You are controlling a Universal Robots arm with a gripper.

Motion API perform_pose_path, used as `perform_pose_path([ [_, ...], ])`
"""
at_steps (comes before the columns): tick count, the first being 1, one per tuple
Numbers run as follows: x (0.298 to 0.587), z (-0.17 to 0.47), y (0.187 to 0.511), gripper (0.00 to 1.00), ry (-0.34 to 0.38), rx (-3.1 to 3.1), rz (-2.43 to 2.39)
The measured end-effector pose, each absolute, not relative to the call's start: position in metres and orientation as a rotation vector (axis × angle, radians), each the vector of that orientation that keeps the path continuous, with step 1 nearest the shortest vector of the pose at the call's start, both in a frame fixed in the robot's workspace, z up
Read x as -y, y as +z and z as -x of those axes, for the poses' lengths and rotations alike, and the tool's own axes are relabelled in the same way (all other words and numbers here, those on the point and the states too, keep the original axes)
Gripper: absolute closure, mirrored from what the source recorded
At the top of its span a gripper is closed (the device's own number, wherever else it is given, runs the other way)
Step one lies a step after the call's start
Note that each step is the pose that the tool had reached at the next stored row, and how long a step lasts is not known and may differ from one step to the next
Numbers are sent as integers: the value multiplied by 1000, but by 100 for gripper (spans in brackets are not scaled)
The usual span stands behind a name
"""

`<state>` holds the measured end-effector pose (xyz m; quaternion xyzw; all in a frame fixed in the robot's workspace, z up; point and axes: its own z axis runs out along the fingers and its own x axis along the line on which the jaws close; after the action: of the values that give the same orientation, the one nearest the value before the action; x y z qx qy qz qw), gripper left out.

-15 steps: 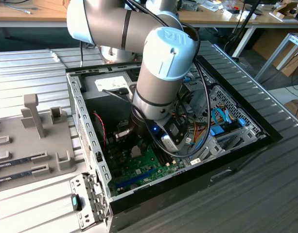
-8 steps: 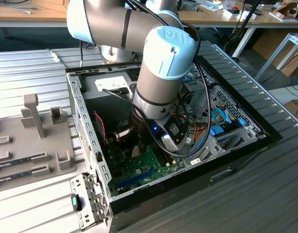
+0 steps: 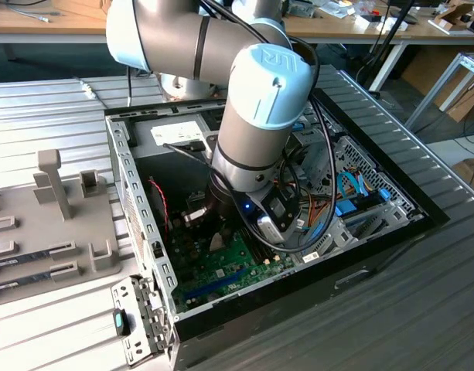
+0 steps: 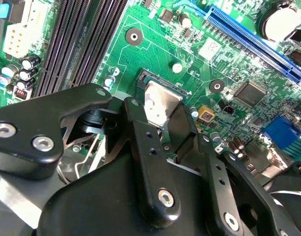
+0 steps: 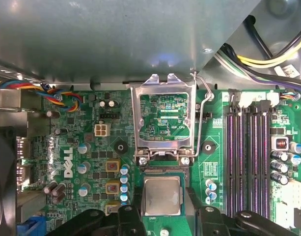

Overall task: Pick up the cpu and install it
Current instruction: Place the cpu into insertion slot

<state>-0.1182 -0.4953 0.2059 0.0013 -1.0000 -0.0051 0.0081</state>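
Observation:
The cpu [image 5: 162, 195], a flat square chip with a silvery top and thin green rim, lies level in the socket on the green motherboard [image 5: 86, 196]. My gripper [image 5: 162, 199] reaches down into the open computer case [image 3: 136, 201] in the exterior view. Its black fingers [image 5: 138, 196] press against two opposite edges of the chip, shut on it. The second wrist view has the cpu [image 4: 161, 102] between the same fingers [image 4: 140, 123]. The socket's metal load plate [image 5: 162, 86] stands hinged open beyond the chip, its lever [image 5: 205, 98] raised beside it.
Dark memory slots [image 5: 248, 157] run beside the socket. A grey metal box [image 5: 91, 39] overhangs the board, with coloured cables [image 5: 62, 96] near it. A blue expansion slot [image 4: 253, 39] lies further along the board. A grey fixture tray [image 3: 51, 216] sits at the exterior view's left.

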Motion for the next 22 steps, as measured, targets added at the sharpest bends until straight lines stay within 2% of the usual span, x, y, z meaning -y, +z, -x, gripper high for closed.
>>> perform_pose_path([
  [22, 493, 120, 203, 54, -16, 3124, -36],
])
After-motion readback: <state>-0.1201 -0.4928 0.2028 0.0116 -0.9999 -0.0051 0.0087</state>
